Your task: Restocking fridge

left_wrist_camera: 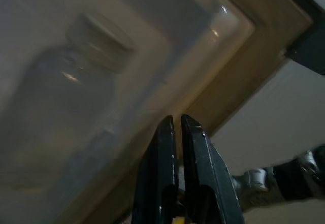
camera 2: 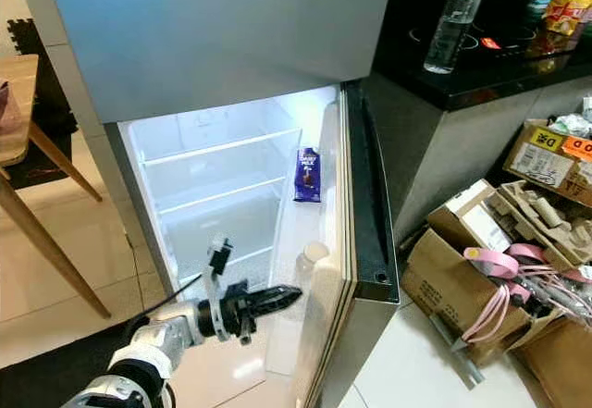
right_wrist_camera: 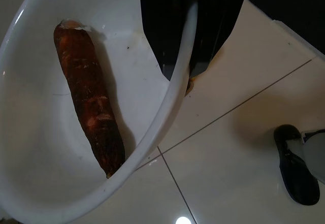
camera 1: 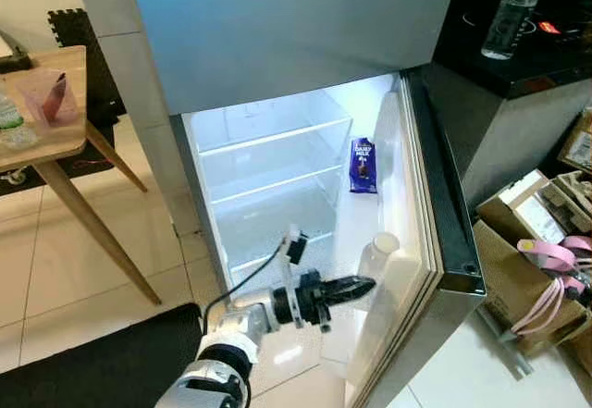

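The fridge's lower compartment (camera 1: 268, 186) stands open, its door (camera 1: 444, 195) swung to the right. A purple chocolate bar (camera 1: 363, 165) sits on an upper door shelf. A translucent bottle with a white cap (camera 1: 377, 258) stands in the lower door shelf. My left gripper (camera 1: 363, 286) reaches toward that bottle (left_wrist_camera: 76, 92), its fingers (left_wrist_camera: 195, 158) shut together with nothing between them, the tips just short of it. My right gripper (right_wrist_camera: 185, 66) is shut on the rim of a white bowl (right_wrist_camera: 40, 173) held above the tiled floor. A long brown root (right_wrist_camera: 89, 97) lies in the bowl.
A wooden table (camera 1: 55, 84) with a pink-tinted container stands at the left. A dark counter at the right carries a clear water bottle (camera 1: 509, 15). Cardboard boxes (camera 1: 527, 232) with pink straps crowd the floor beside the door. A black mat (camera 1: 102, 362) lies at the lower left.
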### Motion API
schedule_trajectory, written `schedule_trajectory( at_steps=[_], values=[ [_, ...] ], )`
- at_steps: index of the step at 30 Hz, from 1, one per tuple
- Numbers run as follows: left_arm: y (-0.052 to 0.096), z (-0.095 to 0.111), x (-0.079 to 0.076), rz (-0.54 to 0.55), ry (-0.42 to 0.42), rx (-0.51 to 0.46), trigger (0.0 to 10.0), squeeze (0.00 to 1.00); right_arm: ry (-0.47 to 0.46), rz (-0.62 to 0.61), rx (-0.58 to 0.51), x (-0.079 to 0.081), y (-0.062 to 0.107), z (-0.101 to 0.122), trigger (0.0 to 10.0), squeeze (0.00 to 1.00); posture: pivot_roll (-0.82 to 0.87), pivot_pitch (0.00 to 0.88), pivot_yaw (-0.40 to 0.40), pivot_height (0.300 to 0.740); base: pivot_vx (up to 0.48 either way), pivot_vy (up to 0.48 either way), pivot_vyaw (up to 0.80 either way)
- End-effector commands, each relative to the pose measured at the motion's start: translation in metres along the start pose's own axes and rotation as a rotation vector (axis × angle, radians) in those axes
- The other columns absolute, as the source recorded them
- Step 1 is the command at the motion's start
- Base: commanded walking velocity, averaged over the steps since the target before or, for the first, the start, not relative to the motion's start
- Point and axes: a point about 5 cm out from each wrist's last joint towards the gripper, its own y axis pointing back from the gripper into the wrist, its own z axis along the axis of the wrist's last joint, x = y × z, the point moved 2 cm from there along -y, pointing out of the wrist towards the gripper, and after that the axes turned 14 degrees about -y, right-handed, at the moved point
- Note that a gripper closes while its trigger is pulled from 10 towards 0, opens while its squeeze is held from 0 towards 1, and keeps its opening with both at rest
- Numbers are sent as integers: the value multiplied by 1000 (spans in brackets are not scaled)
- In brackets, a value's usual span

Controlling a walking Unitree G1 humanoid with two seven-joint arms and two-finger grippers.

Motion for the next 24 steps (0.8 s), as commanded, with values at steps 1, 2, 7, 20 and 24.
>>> schedule_trajectory(
  at_steps=[1, 2, 7, 20, 24],
  values=[
    [-4, -3, -5, -29, 2, 0, 10000, 0, -4, -3, 5, -1, 0, -2, 10000, 0, -65, 0, -26, 740, 0, 0, 0],
    [-4, -2, -5, -26, 0, 0, 10000, 0, -5, -2, 5, -1, 0, -2, 10000, 0, -65, 0, -26, 740, 0, 0, 0],
    [0, 2, -4, -12, 1, -23, 10000, 0, -5, 0, 6, 0, 0, -3, 10000, 0, -60, 0, -27, 740, 0, 0, 0],
    [3, 10, 7, 122, -50, -39, 10000, 0, 1, -6, 10, -1, 0, -6, 10000, 0, -60, 0, -25, 740, 0, 0, 0],
    [37, 26, 39, 478, -74, -104, 10000, 0, 6, -5, 10, -1, 0, -5, 10000, 0, -55, 0, -25, 740, 0, 0, 0]
  ],
)
